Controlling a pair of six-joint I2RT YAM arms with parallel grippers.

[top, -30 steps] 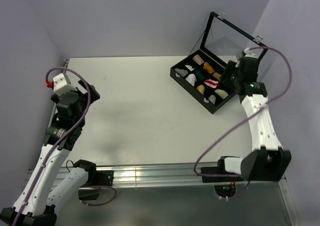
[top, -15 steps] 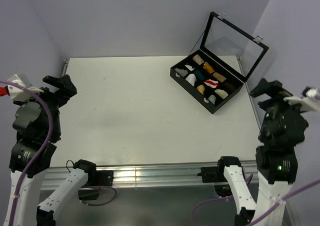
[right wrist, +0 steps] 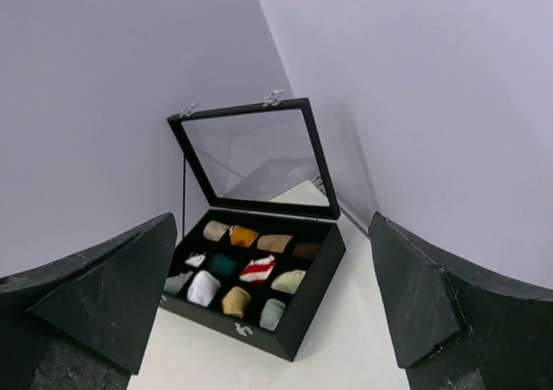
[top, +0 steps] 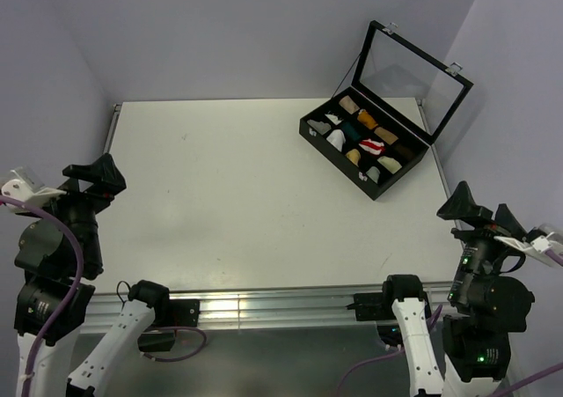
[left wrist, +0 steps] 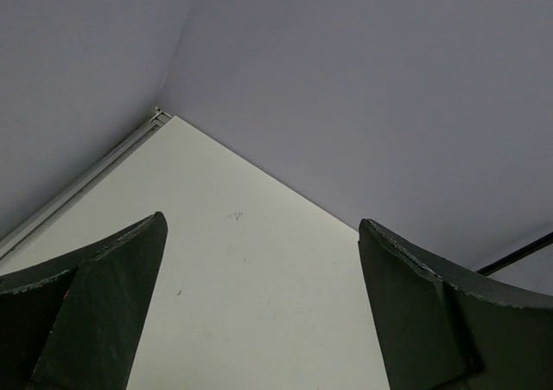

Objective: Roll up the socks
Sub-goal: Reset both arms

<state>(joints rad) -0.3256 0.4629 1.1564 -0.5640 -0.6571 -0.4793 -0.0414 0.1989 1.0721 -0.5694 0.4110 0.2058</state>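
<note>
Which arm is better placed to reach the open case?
Right. The case stands at the table's far right, on that arm's side; its wrist view frames it between open jaws. The left arm is far across.

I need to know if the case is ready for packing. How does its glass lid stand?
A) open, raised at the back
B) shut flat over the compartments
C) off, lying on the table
A: the glass lid stands raised behind the black case, leaving the red-and-white roll in its compartment uncovered.
</note>
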